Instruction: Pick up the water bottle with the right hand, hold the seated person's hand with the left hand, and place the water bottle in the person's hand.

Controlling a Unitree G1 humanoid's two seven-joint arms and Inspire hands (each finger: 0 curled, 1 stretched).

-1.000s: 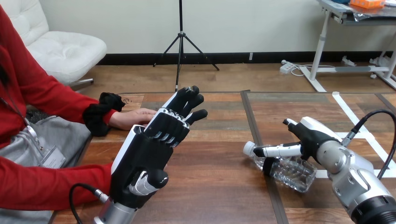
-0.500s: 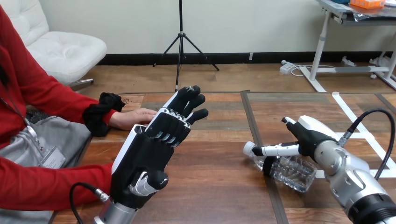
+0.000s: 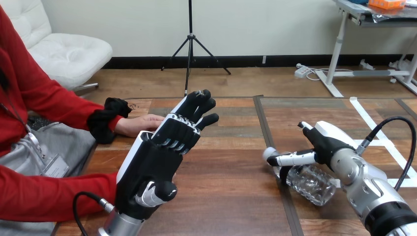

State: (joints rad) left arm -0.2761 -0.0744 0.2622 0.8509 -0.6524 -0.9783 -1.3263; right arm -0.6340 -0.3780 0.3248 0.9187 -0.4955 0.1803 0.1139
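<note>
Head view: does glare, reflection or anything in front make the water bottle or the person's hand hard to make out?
Head view: the light is even, with no strong glare on the table. Head view: the water bottle is clear, so the wood shows through it, with small highlights; the right hand covers its upper side. Head view: the raised left hand hides part of the person's hand.

Wooden table (image 3: 231, 201), white armchair (image 3: 64, 54), black tripod (image 3: 190, 44), pale wall (image 3: 275, 24).
</note>
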